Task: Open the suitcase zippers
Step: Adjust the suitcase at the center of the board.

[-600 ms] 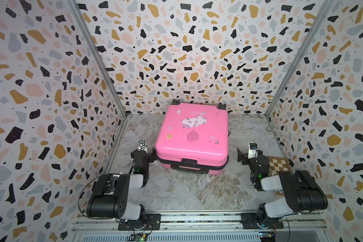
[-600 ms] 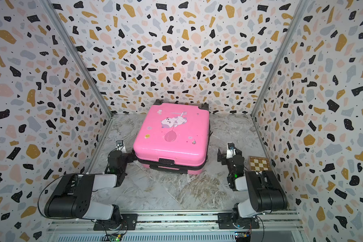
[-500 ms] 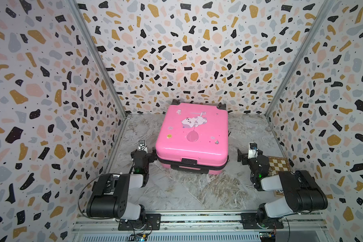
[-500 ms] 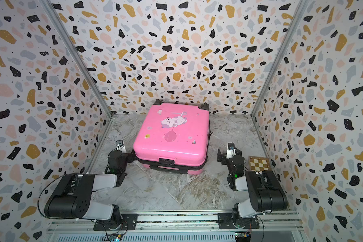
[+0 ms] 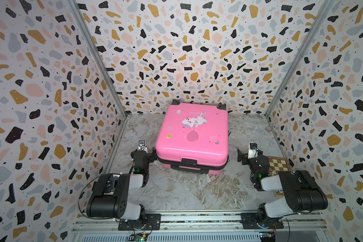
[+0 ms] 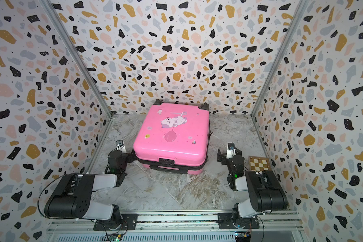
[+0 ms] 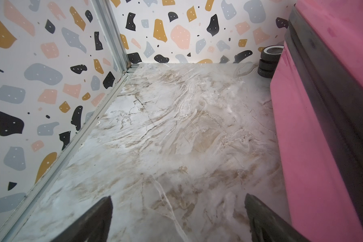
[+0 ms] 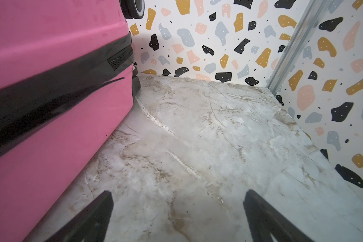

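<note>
We see a glossy pink hard-plastic suitcase (image 5: 192, 134), its shiny black zippers (image 8: 50, 83), a smooth marble-look desk (image 5: 176, 188), a wooden-looking chessboard (image 5: 278, 164) and bare metal corner posts (image 7: 111, 31).

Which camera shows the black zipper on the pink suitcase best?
The right wrist view: the zipper runs close and large across the suitcase, its teeth visible. The left wrist view shows it blurred; both top views show only a thin dark seam.

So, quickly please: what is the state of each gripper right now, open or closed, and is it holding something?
Left gripper: open, holding nothing.
Right gripper: open, holding nothing.
</note>
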Controlling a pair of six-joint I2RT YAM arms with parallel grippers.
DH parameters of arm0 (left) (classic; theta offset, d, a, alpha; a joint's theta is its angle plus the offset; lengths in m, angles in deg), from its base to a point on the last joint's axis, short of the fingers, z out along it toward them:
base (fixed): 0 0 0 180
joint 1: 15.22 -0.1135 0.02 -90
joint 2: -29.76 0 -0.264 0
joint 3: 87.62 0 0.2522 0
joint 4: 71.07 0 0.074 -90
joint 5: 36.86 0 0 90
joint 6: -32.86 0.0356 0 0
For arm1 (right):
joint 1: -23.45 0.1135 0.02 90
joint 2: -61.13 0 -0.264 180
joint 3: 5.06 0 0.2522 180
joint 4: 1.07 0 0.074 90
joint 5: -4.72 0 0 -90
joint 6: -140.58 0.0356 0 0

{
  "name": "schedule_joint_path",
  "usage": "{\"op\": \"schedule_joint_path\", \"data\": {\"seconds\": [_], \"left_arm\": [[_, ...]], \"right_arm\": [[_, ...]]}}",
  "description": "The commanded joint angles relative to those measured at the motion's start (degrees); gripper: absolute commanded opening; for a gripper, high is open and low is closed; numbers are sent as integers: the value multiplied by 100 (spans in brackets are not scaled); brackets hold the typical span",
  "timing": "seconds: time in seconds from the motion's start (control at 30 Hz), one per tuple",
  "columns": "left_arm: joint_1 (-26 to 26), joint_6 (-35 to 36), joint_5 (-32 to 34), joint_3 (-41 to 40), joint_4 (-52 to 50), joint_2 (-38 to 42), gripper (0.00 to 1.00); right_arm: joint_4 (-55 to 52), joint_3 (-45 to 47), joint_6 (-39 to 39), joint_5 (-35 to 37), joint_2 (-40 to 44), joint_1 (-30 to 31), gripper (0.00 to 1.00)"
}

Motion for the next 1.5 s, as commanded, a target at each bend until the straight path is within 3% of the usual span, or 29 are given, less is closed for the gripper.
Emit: {"op": "schedule_joint_path", "data": {"seconds": [0.0, 0.6, 0.7, 0.8, 0.93, 1.03, 1.1, 1.17, 1.27, 1.33, 1.47], "left_arm": [[75, 77, -139, -1, 157, 17, 99], [75, -32, 130, -230, 416, 245, 99], [83, -10, 130, -276, 118, 696, 99], [109, -61, 261, 40, -1178, 1586, 99], [216, -614, 434, 67, -1823, 2840, 99], [409, -1122, 537, 182, -2407, 3686, 99], [604, -1409, 548, 459, -3136, 4078, 99], [820, -1858, 256, 670, -3714, 4380, 99], [1053, -2519, -898, 833, -4311, 4771, 99], [1164, -2504, -1589, 815, -4383, 4939, 99], [1291, -2407, -1712, 678, -4318, 5292, 99]], "right_arm": [[67, -104, 15, 9, 54, 3, 100], [57, -90, 7, -71, 88, -23, 100], [-832, -345, -200, 3, 622, 175, 100], [-2389, -1053, -139, -20, 1285, 351, 100], [-3188, -1461, 181, -446, 1961, 519, 100], [-3808, -1786, 626, -598, 2542, 653, 100], [-4389, -2028, 1402, -521, 2894, 672, 100], [-5120, -2294, 2024, -659, 3181, 673, 100], [-5873, -2410, 2351, -1330, 3572, 668, 100], [-6343, -2349, 2389, -1572, 3832, 663, 100], [-7022, -1986, 2616, -1470, 4475, 455, 100]]}}
